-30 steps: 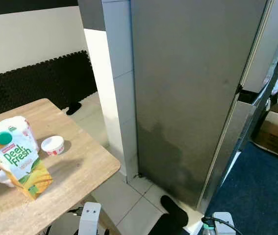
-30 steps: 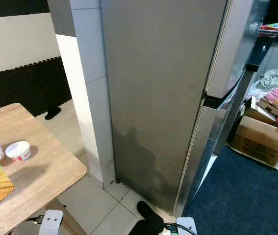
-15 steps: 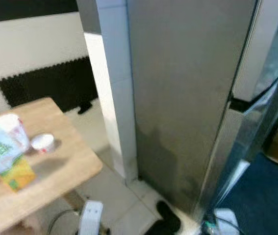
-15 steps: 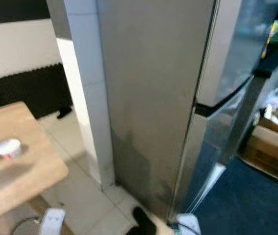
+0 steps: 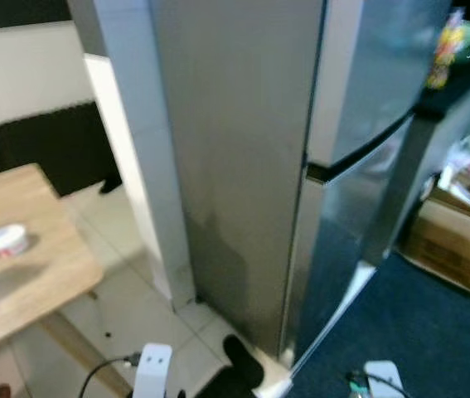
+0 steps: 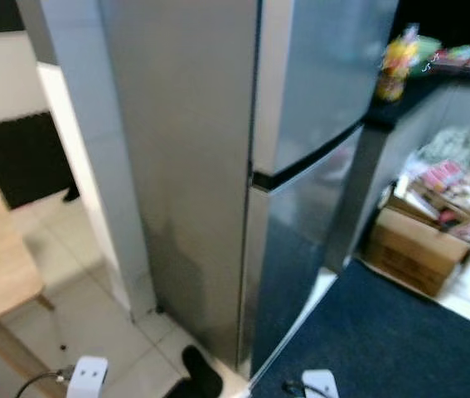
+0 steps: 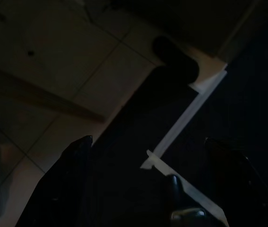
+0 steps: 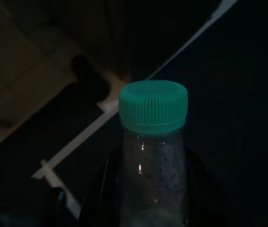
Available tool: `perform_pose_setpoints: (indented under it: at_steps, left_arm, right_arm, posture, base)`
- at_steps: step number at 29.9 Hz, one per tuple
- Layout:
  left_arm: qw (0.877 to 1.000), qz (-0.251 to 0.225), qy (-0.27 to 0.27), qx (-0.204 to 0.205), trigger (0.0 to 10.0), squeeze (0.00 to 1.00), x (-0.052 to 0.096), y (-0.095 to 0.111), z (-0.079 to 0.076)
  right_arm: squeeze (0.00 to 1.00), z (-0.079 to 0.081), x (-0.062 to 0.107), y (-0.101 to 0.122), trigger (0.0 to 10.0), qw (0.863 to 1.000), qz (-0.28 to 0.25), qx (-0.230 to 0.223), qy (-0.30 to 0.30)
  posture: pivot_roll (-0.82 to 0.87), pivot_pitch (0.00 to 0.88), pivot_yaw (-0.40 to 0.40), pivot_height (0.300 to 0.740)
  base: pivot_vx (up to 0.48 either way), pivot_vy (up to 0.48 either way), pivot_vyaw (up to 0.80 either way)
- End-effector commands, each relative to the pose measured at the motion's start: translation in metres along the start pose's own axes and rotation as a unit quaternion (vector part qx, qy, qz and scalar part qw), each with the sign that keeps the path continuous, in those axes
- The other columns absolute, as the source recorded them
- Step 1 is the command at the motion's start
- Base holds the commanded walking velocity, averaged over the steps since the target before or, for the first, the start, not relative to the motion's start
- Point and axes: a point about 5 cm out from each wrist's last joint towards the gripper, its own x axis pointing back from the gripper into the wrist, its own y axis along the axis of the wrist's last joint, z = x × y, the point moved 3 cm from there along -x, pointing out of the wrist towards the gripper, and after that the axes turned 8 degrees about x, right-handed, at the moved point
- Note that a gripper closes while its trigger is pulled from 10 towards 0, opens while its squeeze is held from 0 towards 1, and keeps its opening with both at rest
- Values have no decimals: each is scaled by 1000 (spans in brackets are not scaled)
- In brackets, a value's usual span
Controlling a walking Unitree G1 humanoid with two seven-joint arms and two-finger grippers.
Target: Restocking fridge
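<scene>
Fridge (image 5: pixel 243 157) doors are seen closed, and the tall grey body stands in the middle of the head views, between a white tiled pillar (image 5: pixel 135 149) and a dark blue carpet (image 5: pixel 433 323). A bottle (image 8: pixel 153 156) with a green cap (image 8: pixel 153 105) is held in the right gripper (image 8: pixel 148 189), whose two black fingers are closed around its clear body, low at the robot's right side. The bottle is held with its long axis along the fingers, and the cap points away from the wrist, toward the floor and the edge of the carpet. The left gripper (image 7: pixel 148 184) hangs idle over the tiles, and its fingers are spread wide with nothing between them. A wooden table (image 5: pixel 19 274) is seen to the left, with a small white cup (image 5: pixel 7 239) on it. The head views are blurred, so the step in hand is judged to be the approach to the fridge with one item carried. For the next move, the front of the fridge must be faced, and a door must be pulled open, probably by the free left gripper, before the bottle can be set upright on a shelf. A cardboard box (image 6: pixel 413 249) with packets stands near on the right and should be avoided.
</scene>
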Motion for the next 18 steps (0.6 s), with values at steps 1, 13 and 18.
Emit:
perform_pose_setpoints:
  at_steps: [1, 13, 18]
  left_arm:
    - [1000, 14, 6, -4, 10000, 0, 2, -9, 4]
    - [1000, 18, 15, 6, 10000, 0, 3, -10, 8]
    - [1000, 19, 16, 5, 10000, 0, 3, -10, 8]
  right_arm:
    - [0, -4, 1, -1, 10000, 1000, 4, 4, -4]
    - [0, -4, 1, -2, 10000, 1000, 5, 4, -4]
    - [0, -3, 1, -3, 10000, 1000, 6, 4, -3]
  posture:
    - [17, 104, 52, 740]
    - [16, 102, 55, 740]
    - [15, 100, 58, 740]
  base:
    - [0, -337, 0]
    - [0, -52, 0]
    - [0, 0, 0]
